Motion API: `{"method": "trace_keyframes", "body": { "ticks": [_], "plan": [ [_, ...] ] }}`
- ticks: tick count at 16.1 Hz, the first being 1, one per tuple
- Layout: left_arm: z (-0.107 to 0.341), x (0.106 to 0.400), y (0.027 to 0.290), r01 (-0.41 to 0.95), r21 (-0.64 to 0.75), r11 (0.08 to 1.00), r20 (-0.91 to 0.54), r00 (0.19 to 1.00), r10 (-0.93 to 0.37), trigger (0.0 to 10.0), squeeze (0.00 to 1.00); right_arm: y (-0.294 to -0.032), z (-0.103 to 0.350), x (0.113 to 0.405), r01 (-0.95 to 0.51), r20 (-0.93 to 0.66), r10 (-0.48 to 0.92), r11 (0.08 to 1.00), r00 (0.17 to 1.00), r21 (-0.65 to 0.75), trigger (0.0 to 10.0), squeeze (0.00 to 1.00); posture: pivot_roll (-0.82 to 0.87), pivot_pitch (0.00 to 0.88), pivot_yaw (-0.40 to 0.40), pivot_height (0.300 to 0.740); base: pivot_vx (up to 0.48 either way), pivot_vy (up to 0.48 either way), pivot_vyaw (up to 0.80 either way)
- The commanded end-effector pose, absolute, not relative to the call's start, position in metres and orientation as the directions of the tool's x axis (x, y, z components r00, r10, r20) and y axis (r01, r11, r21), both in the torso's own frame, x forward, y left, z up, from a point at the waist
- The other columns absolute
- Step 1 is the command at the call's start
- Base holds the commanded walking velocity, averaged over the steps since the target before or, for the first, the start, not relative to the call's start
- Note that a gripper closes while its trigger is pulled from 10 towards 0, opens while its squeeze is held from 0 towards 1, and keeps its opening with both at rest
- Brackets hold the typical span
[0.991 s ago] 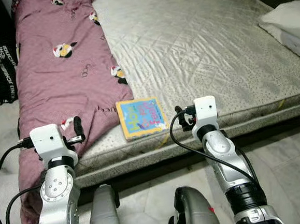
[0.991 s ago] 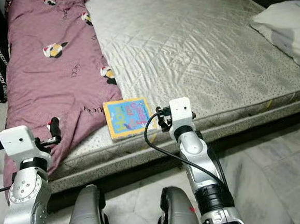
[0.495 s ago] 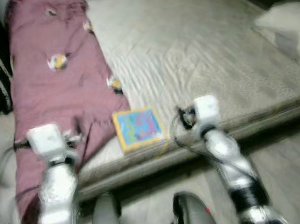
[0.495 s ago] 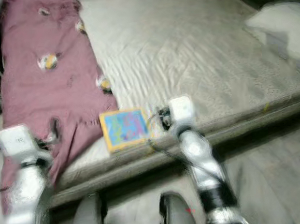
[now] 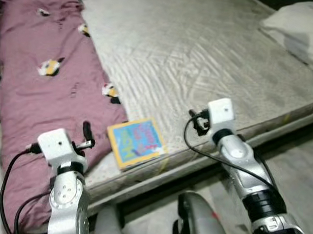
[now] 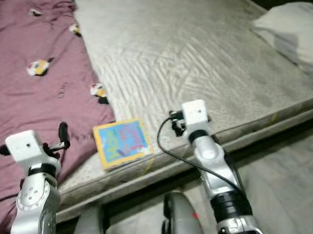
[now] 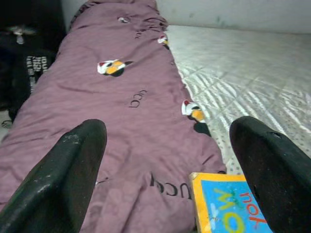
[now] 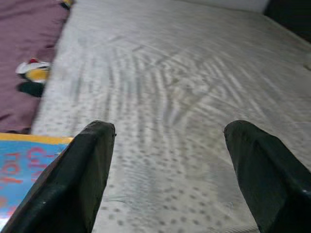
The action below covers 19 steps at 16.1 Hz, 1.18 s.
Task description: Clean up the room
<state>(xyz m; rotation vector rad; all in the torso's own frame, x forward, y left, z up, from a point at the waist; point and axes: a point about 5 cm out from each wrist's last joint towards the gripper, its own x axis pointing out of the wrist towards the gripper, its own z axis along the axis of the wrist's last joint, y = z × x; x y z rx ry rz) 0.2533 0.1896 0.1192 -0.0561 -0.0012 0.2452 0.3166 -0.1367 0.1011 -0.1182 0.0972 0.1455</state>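
A blue picture book with a yellow border (image 5: 135,142) lies flat near the front edge of the grey mattress (image 5: 195,54). Its left edge meets a purple blanket (image 5: 41,93) printed with small birds. My left gripper (image 7: 167,179) is raised over the blanket's lower end, just left of the book, open with nothing between its fingers (image 7: 63,179). My right gripper (image 8: 167,170) is held over the mattress edge right of the book, also open and holding nothing. The book's corner (image 8: 29,165) is visible beside the right gripper's fingers (image 8: 73,179).
A white pillow (image 5: 299,30) lies at the mattress's far right. A black bag (image 7: 24,58) stands on the floor left of the blanket. Pale tiled floor (image 5: 307,170) runs along the front of the mattress, where my legs stand.
The whole picture has shifted as the camera moved, with blur half a second ago. Book, blanket and pillow lie as before. Both arms stay raised with grippers open.
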Motion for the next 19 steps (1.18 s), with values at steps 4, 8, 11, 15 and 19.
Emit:
{"method": "trace_keyframes", "body": {
  "ticks": [4,8,11,15,19],
  "plan": [
    [0.115,0.258,0.199,-0.282,-0.051,0.958,-0.035,0.959,0.281,10.0,0.00,-0.133,0.105,0.314,-0.170,-0.095,0.161,0.980,0.982,-0.101,10.0,0.00,0.00,0.128,-0.071,0.564,0.000,0.000,0.00],
    [0.116,0.260,0.202,-0.294,-0.050,0.954,-0.027,0.956,0.293,10.0,0.00,-0.132,0.105,0.314,-0.177,-0.094,0.168,0.979,0.981,-0.099,10.0,0.00,0.00,0.131,-0.074,0.549,0.000,0.000,0.00],
    [0.115,0.262,0.206,-0.337,-0.031,0.941,-0.034,0.941,0.336,10.0,0.00,-0.132,0.104,0.315,-0.179,-0.103,0.168,0.978,0.980,-0.103,10.0,0.00,0.00,0.130,-0.076,0.549,0.000,0.000,0.00],
    [0.117,0.269,0.209,-0.337,-0.039,0.941,-0.025,0.941,0.336,10.0,0.00,-0.132,0.105,0.316,-0.184,-0.100,0.173,0.978,0.980,-0.104,10.0,0.00,-0.01,0.129,-0.076,0.509,0.000,0.000,0.00],
    [0.111,0.274,0.211,-0.325,-0.050,0.944,-0.044,0.945,0.323,10.0,0.00,-0.132,0.111,0.314,-0.189,-0.085,0.180,0.976,0.980,-0.110,10.0,0.00,-0.02,0.142,-0.084,0.504,0.000,0.000,0.00]
  ]
}}
